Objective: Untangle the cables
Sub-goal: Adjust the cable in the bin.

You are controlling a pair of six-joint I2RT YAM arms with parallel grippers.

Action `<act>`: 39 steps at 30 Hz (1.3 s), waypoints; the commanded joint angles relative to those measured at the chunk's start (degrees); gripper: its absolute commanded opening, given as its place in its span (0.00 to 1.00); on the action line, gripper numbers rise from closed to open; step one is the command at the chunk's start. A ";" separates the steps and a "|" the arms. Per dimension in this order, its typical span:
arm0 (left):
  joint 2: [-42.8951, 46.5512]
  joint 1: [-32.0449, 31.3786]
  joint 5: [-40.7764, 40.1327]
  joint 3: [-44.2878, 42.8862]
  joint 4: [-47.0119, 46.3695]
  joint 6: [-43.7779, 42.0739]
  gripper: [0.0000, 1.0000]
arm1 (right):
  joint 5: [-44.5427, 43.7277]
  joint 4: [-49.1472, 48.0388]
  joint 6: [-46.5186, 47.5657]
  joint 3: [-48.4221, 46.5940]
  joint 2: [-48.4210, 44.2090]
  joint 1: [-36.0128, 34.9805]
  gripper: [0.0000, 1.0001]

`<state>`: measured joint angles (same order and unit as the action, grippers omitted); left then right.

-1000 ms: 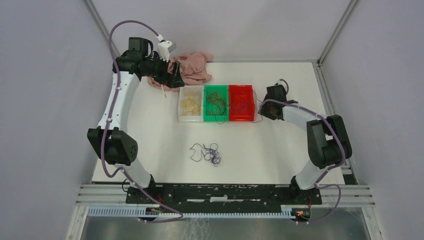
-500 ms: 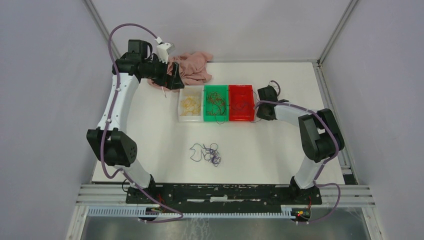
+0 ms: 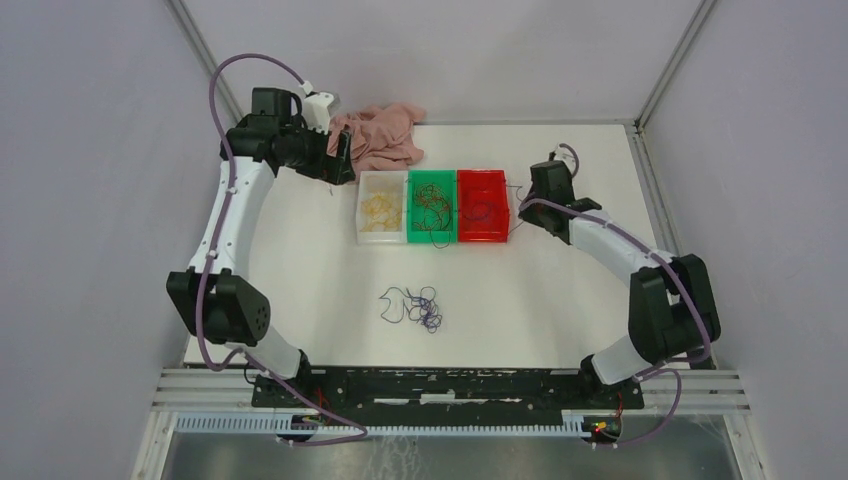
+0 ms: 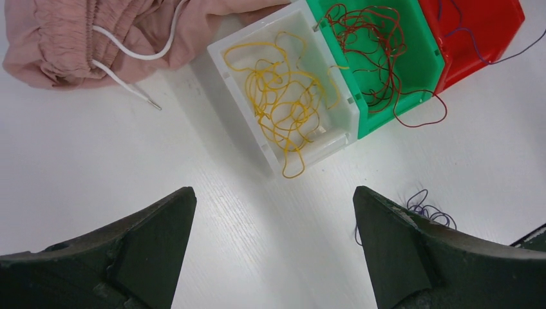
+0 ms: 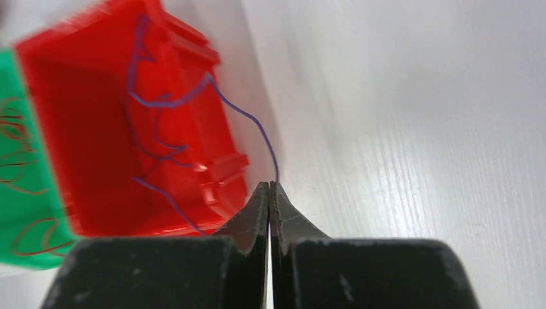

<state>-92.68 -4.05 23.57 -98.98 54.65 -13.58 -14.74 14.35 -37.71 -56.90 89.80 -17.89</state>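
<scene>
A loose purple tangle of cables (image 3: 415, 305) lies on the white table, and shows by the right fingertip in the left wrist view (image 4: 425, 209). Yellow cables (image 4: 283, 103) fill the white bin (image 3: 364, 205). Red-brown cables (image 4: 370, 58) sit in the green bin (image 3: 414, 180), with one loop hanging over its edge. Purple cables lie in the red bin (image 5: 77, 116). One purple cable (image 5: 251, 119) runs over that bin's rim down to my right gripper (image 5: 270, 183), which is shut on its end. My left gripper (image 4: 273, 193) hangs wide open above bare table near the white bin.
A pink garment (image 3: 380, 135) with a white drawstring (image 4: 122, 71) lies at the back, beside the left gripper (image 3: 340, 160). The three bins stand in a row mid-table. The right gripper (image 3: 535, 195) is just right of the red bin (image 3: 482, 176).
The right gripper closed at the red bin's right side and shifted slightly back and right. The left arm drew back a little toward the left.
</scene>
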 commanded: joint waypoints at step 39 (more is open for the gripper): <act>3.44 0.80 -2.92 0.96 -2.59 -0.57 0.99 | -6.09 -0.93 41.71 -14.43 16.71 -0.02 0.54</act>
<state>-90.63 -3.55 19.59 -95.20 52.18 -12.53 -17.37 15.94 -1.41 -68.97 105.41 -17.87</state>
